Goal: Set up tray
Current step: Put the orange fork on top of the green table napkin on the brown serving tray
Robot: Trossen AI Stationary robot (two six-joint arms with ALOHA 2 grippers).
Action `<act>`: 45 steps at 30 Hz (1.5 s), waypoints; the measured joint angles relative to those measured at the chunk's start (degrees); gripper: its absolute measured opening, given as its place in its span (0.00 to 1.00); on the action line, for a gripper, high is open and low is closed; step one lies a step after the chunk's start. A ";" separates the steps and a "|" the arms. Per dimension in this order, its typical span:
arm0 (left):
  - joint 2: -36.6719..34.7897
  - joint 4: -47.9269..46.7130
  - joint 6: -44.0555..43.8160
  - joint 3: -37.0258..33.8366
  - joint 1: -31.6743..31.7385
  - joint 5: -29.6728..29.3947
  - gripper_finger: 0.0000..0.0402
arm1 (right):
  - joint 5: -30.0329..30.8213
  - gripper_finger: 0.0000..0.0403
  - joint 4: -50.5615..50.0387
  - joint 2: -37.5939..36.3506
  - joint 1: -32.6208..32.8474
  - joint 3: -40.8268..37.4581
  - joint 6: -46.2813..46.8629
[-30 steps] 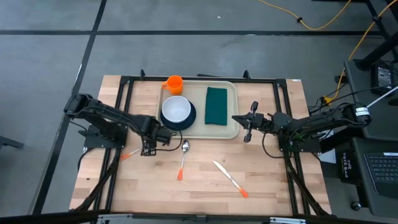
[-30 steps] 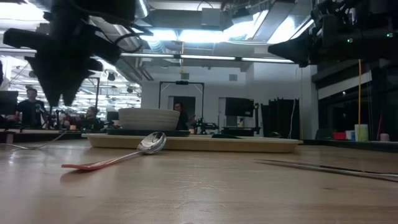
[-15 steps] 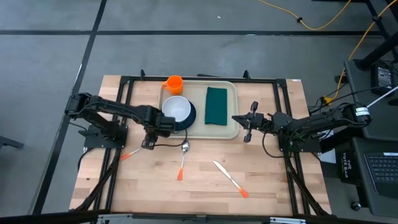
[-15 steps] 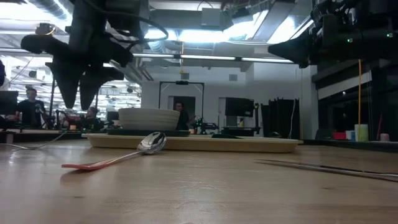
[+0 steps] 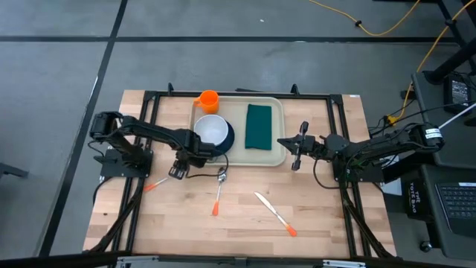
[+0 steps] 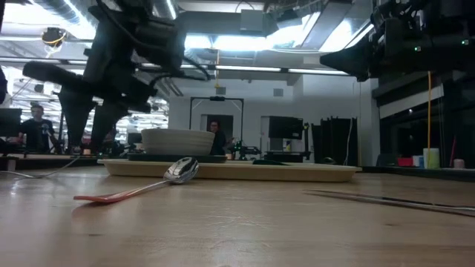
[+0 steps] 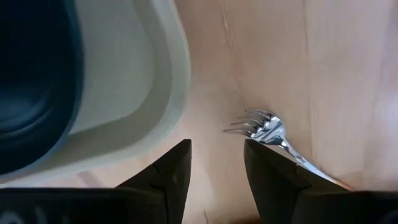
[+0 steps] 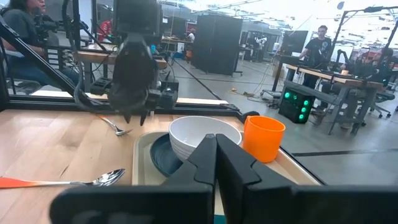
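Observation:
The beige tray point(image 5: 239, 159) lies at the table's far middle. It holds a white bowl point(image 5: 210, 130) on a dark plate and a dark green napkin point(image 5: 258, 126). An orange cup point(image 5: 207, 100) stands at the tray's far left corner. My left gripper point(image 5: 177, 171) is open and empty, pointing down above the table between the tray's near left corner point(image 7: 168, 81) and the fork's head point(image 7: 264, 127). My right gripper point(image 5: 281, 141) is shut and empty, held level above the tray's right edge and pointing toward the table's left; it also shows in its wrist view point(image 8: 216, 146).
A fork with an orange handle point(image 5: 155, 183) lies left of the tray. A spoon with an orange handle point(image 5: 219, 190) lies near the tray's near edge. A knife point(image 5: 274, 214) lies toward the near right. A black frame borders the table. People sit in the room behind.
My left arm has swung its wrist toward the table's far edge and the tray. Its gripper has tipped out of the vertical and come down a little, staying over the fork's head. The right arm and all objects have kept still.

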 joint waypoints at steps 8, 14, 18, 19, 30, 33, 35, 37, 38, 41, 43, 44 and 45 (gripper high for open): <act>2.94 0.02 3.15 0.00 -0.06 4.56 0.36 | 0.02 0.03 -0.04 0.00 -0.37 0.00 -0.02; 4.04 0.19 6.15 0.00 -0.05 4.63 0.36 | 0.02 0.03 -0.02 0.77 -0.94 0.00 0.08; 4.38 0.42 6.64 0.00 -0.05 4.63 0.36 | 0.02 0.03 0.44 1.51 -0.99 0.00 0.03; 4.38 0.69 6.92 0.00 -0.05 4.77 0.36 | 0.02 0.03 0.52 1.51 -1.09 0.00 -0.03; 5.24 1.75 8.09 -0.02 -0.03 6.64 0.36 | 0.04 0.03 0.70 1.51 -1.81 0.00 0.33; 6.33 1.37 8.09 -0.04 -0.03 6.56 0.36 | 0.02 0.03 0.76 1.51 -1.81 0.00 0.34; 7.08 1.52 8.09 -0.04 -0.03 6.54 0.36 | 0.02 0.03 0.76 1.51 -1.81 0.00 0.36; 7.72 1.70 8.09 -0.04 -0.03 6.54 0.36 | 0.02 0.03 0.83 1.51 -1.81 0.00 0.36; 7.92 1.60 8.09 -0.04 -0.03 6.52 0.36 | 0.03 0.03 0.83 1.51 -1.81 0.00 0.36; 8.14 1.50 8.09 -0.04 -0.03 6.52 0.36 | 0.02 0.03 0.85 1.51 -1.81 0.00 0.36; 8.14 1.47 8.56 -0.04 -0.03 6.55 0.36 | 0.04 0.03 0.87 1.51 -1.81 0.00 0.32; 8.14 1.39 9.28 -0.04 -0.03 6.58 0.36 | 0.04 0.03 0.86 1.51 -1.81 0.00 0.32; 8.14 1.29 10.23 -0.04 -0.03 6.60 0.35 | 0.04 0.03 0.86 1.51 -1.81 0.00 0.31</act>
